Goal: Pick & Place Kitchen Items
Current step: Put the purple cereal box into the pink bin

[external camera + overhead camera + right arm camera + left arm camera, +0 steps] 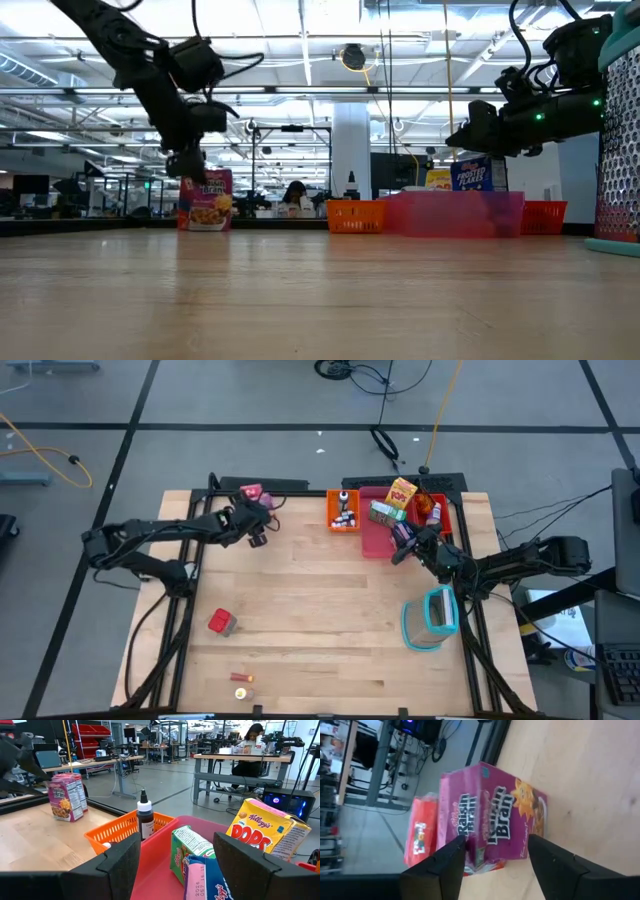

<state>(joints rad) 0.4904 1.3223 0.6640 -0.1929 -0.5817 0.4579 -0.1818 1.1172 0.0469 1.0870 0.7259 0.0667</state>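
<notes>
Standing on the wood table near its back edge, the pink cereal box is just ahead of the open left gripper. Right gripper, also open, is held over the pink tray; workshop w/ desks is seen behind.

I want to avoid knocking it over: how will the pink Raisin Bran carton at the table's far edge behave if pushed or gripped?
The Raisin Bran carton stands upright on a narrow base, so a high push would probably tip it. It looks like thin printed card, likely light and crushable. Its flat sides should suit the left gripper, whose open fingers are just short of it.
</notes>
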